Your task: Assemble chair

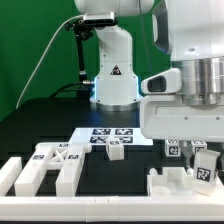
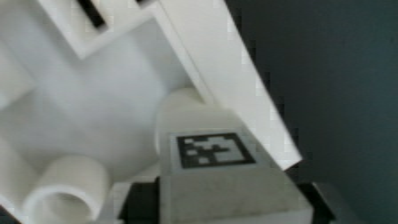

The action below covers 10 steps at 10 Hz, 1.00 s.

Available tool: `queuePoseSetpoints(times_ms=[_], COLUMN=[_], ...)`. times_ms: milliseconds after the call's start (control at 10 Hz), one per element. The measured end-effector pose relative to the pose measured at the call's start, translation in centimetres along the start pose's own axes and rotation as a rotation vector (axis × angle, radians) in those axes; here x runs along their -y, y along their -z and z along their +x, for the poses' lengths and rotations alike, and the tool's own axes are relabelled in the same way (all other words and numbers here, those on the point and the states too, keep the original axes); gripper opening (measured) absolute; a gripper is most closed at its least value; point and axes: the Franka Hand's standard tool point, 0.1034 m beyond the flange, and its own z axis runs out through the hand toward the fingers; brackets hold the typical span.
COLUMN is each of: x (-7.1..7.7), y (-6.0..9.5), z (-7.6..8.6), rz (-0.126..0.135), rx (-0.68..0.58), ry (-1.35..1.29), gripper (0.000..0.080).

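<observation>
White tagged bar fills our pincer: pads touch both flanks, so we judge it gripped, long axis pointing away from the wrist. Just below sits a larger chair part on the table. Only the exterior view shows loose parts well apart, toward its left.

My pincer hung low at the exterior view's right, fingertips closed about a small tagged piece just above a blocky white part. At the exterior view's left lay the slatted white panel. A tagged cube sat by the marker board on the black table.
</observation>
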Motion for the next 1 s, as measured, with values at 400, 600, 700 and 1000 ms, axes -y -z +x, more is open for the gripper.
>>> queuePoseSetpoints(times_ms=[400, 600, 700, 1000], x=[0.01, 0.25, 0.27, -0.03], y=[-0.13, -0.12, -0.12, -0.34], z=[-0.3, -0.37, -0.4, -0.55], rz=[0.018, 0.043, 0.042, 0.038], rx=[0.039, 0.083, 0.083, 0.062], ry=[-0.699, -1.028, -1.039, -0.712], gripper=[0.0294, 0.0291, 0.0291, 0.0291])
